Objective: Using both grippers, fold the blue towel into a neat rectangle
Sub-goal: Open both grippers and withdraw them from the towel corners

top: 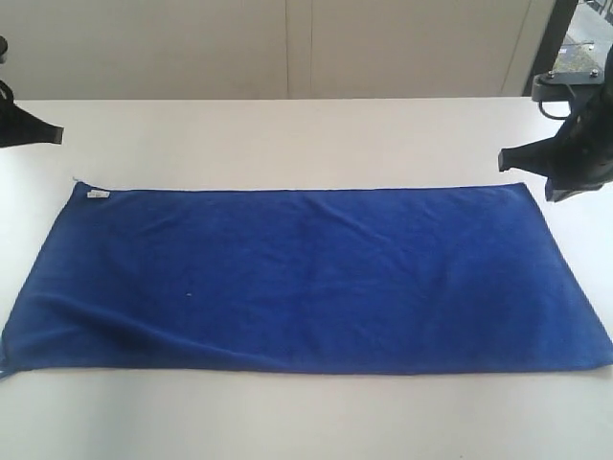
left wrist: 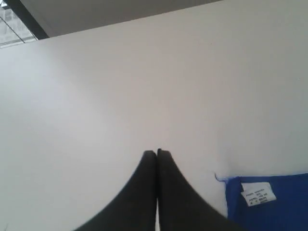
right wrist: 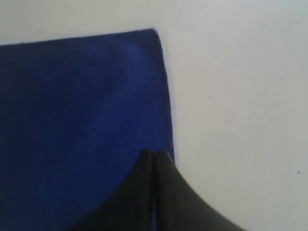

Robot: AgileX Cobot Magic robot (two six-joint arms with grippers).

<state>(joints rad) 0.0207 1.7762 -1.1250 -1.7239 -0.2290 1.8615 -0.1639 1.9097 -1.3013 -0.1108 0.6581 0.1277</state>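
The blue towel [top: 306, 278] lies spread flat and long across the white table [top: 287, 144], with its white tag [top: 98, 195] at the far left corner. My left gripper [top: 56, 136] hangs beyond that corner, shut and holding nothing. In the left wrist view its fingertips [left wrist: 156, 153] meet over bare table, the tagged corner [left wrist: 258, 193] off to one side. My right gripper [top: 503, 159] hovers by the far right corner, also shut and empty. In the right wrist view it [right wrist: 155, 154] sits over the towel's [right wrist: 82, 110] side edge.
A pale wall [top: 287, 48] runs behind the table's far edge. A dark window frame [top: 554, 38] stands at the back right. Bare white tabletop surrounds the towel on all sides.
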